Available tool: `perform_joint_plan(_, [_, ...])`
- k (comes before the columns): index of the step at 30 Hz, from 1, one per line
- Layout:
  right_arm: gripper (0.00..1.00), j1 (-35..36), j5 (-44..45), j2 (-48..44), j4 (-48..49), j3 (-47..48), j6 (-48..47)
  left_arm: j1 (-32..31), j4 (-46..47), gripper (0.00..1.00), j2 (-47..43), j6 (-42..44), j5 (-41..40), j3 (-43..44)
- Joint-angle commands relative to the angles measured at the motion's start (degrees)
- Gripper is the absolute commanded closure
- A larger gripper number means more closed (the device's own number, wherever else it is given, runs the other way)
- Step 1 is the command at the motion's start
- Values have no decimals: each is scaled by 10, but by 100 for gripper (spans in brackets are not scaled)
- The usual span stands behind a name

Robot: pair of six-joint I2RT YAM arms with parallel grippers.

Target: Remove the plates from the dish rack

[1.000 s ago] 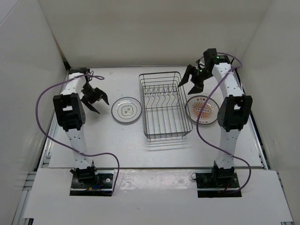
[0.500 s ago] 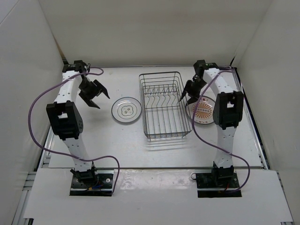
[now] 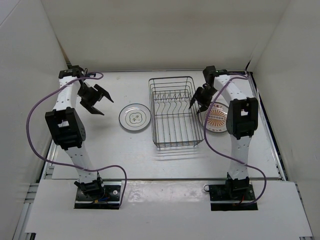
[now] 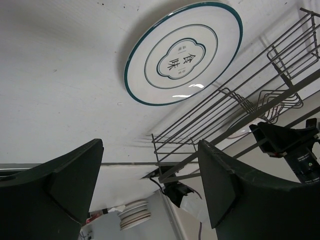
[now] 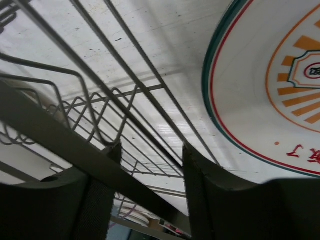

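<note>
The white desk (image 3: 125, 152) carried everything; the dish rack (image 3: 176, 116) stood at its middle, long side running away from the arm bases, divider prongs upright in its far half. The left arm (image 3: 66, 125) reached up the left side of the desk, and the right arm (image 3: 241, 120) bent over the right side. Two plates lay flat on the desk, outside the rack: the grey-motif plate (image 3: 135, 118) just beside the rack's left wall, and the orange sunburst plate (image 3: 220, 119) just beside its right wall, partly hidden under the right arm. The left gripper (image 3: 103, 102) hung above the desk, left of the grey-motif plate and apart from it, jaws wide apart and holding nothing. The right gripper (image 3: 197, 106) hung at the rack's right rim, between rack and sunburst plate, jaws apart; in the wrist view a rack wire crossed their gap, and whether it touched them could not be told.
</note>
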Motion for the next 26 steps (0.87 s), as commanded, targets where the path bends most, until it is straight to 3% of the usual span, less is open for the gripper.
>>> perform_joint_plan(1, [40,8,-2,-46,26,7,31,-3,-42,13,1,-2,17,4])
perform_joint_plan(2, [32,7,14,-49,21,11,23,-5,-42,13,2,1,14,7])
perform_joint_plan(4, [27,1,35,-51,-11,61,15,-5,-39,13,1,5,6,11])
perform_joint_plan(7, [10,-6,94,-49,-68,164,-24,-4,-36,8,-2,19,-11,13])
perform_joint_plan(10, [10,-13,120,-69,-96,181,-61,-4,-30,0,-7,38,-31,13])
perform_joint_plan(12, [10,-17,130,-94,-104,164,-73,-5,-25,0,-13,57,-39,10])
perform_joint_plan(16, [10,-23,184,-202,-101,23,-88,-6,15,0,-72,106,-38,-32])
perform_joint_plan(21, [10,-33,228,-302,-88,-106,-121,-13,-13,0,-150,111,-98,-94])
perform_joint_plan(24, [10,-43,242,-335,-99,-137,-139,-33,31,0,-261,100,-139,-178])
perform_joint_plan(26, [10,-47,255,-354,-112,-144,-117,-44,126,0,-332,75,-180,-273])
